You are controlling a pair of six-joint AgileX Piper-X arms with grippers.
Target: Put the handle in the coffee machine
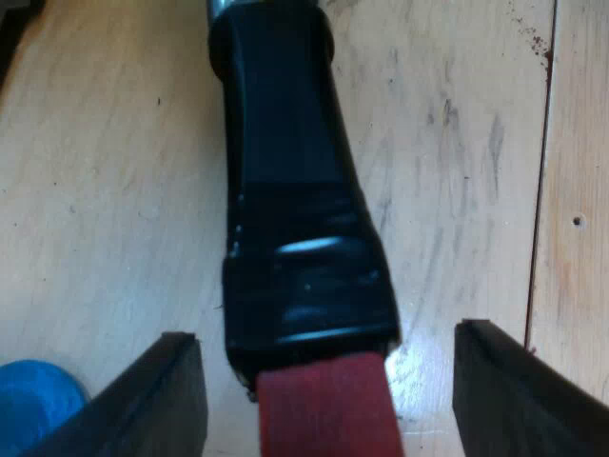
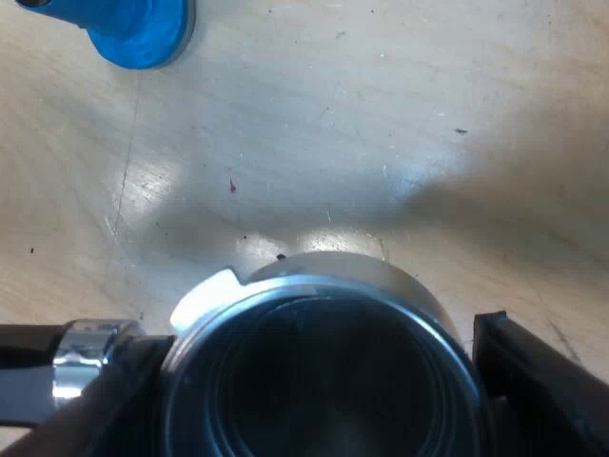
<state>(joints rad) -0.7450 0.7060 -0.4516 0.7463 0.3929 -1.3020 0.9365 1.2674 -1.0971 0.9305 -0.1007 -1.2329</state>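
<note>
My left fingers (image 1: 325, 333) stand wide open and hold nothing. The holder's dark handle (image 1: 285, 190) lies between them with its red end (image 1: 328, 405) nearest my palm, and bare wood shows in the gap on either side. My right gripper (image 2: 304, 352) sits at the holder's far end, over the metal basket (image 2: 314, 286). I cannot tell whether it presses on the basket or is merely close around it. The holder is above the tabletop (image 1: 95, 190), not yet locked in anywhere.

I judge it stiff and nose-heavy, since the steel basket should outweigh the handle. A grip on the red tip alone would probably let the basket sag. I would close on the black part just ahead of the red, where the handle flares widest. Its surface is glossy moulded plastic, likely slick, so the squeeze should be firm and square.

The basket is round with a brushed rim and a flat lug, and it joins the handle through a polished chrome collar (image 2: 86, 362). Beyond the basket, well apart from it, stands a blue tamper (image 2: 138, 33) on pale, scuffed wooden planks.
</note>
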